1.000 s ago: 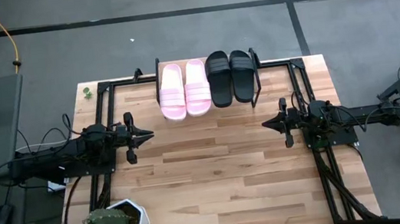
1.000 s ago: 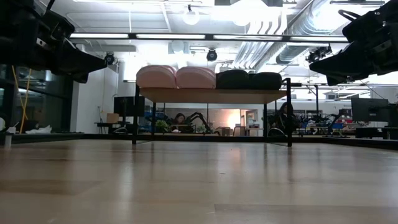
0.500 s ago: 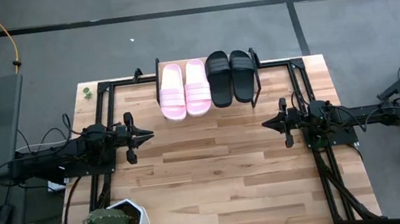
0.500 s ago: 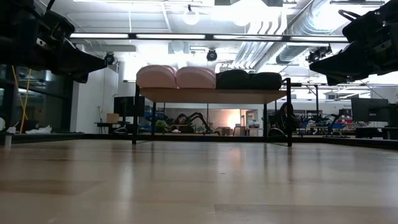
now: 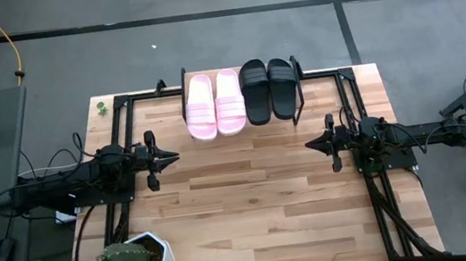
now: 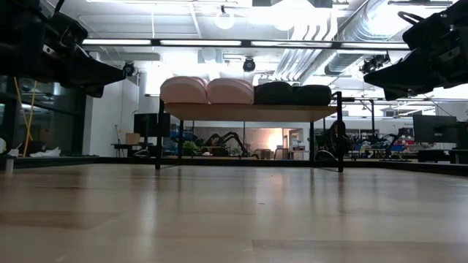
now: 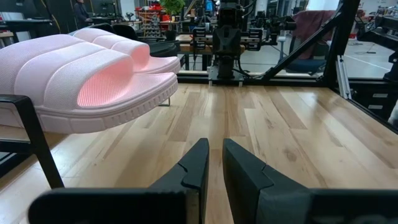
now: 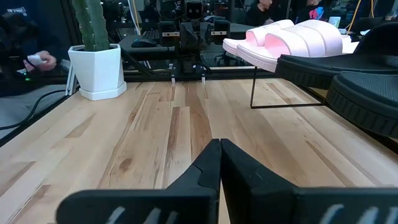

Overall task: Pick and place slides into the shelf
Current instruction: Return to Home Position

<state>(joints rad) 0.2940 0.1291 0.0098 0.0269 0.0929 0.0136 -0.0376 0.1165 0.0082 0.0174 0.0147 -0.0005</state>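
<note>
All four slides (image 5: 242, 97) sit on the shelf (image 6: 248, 112) at table's far edge; likely light, soft foam, best pinched across strap; left hand (image 5: 173, 157) slightly parted, right hand (image 5: 310, 145) closed, both empty.

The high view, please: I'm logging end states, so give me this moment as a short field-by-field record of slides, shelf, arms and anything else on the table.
pink slides: two, side by side on the shelf's left part
black slides: two, side by side on its right part
shelf: at the table's far edge, all four slides on its top board
left gripper: over the table's left side, empty, fingers nearly together
right gripper: over the right side, empty, fingers together
other: potted cactus at the near left corner
task state: appears complete
</note>
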